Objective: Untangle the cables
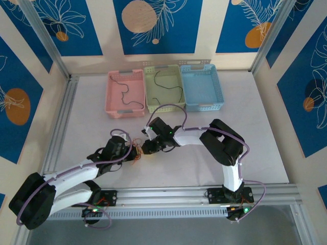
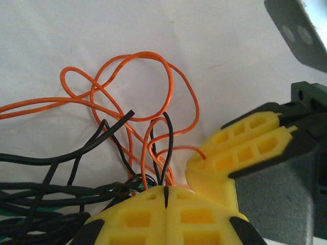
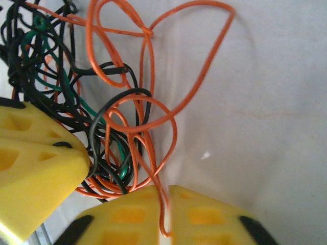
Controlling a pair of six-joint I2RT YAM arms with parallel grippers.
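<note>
My left gripper is closed, its yellow fingers pressed flat together. One black strand from the tangle of cables runs straight into the seam between them. A few orange ones seem pinched there too, though at that angle I can't be sure.

From the right wrist camera, my right gripper is closing on one orange cable. It passes down between the two fingertips and hangs out just below them. The rest of the tangle lies just beyond those fingers: black, orange and a little green wire looped through each other on the white table, with wide orange loops spreading away from the knot.

From above, both grippers meet at the tangle, which lies in the near middle of the table, close to my left wrist and well short of the baskets.

At the far edge three baskets stand side by side and touching: pink basket, green basket, blue basket. One black cable lies in the pink one, and another black cable lies in the green.
</note>
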